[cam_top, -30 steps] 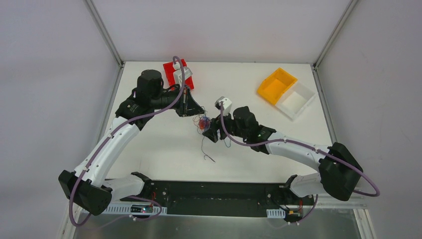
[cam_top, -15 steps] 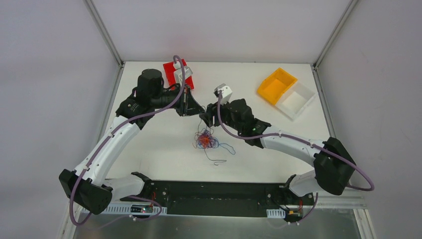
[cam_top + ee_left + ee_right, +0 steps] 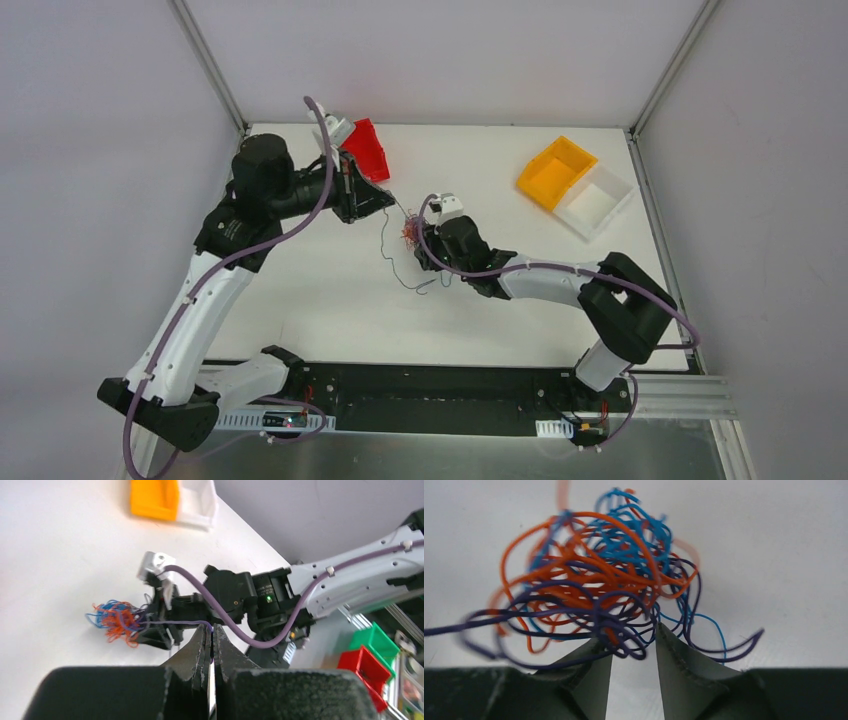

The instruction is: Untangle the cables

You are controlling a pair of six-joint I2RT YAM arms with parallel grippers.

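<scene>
Barely begun. Pinching one taut purple strand with closed left gripper; straddling knotted ball of hair-thin orange, blue and purple wires, near red plastic bin, with parted right gripper. Nearly everything left.

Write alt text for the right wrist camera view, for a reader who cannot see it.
A tangled ball of thin orange, blue and dark purple cables fills most of the view against a white table. The right gripper's two dark fingers stand apart at the bottom edge, with a few purple loops lying between their tips.
</scene>
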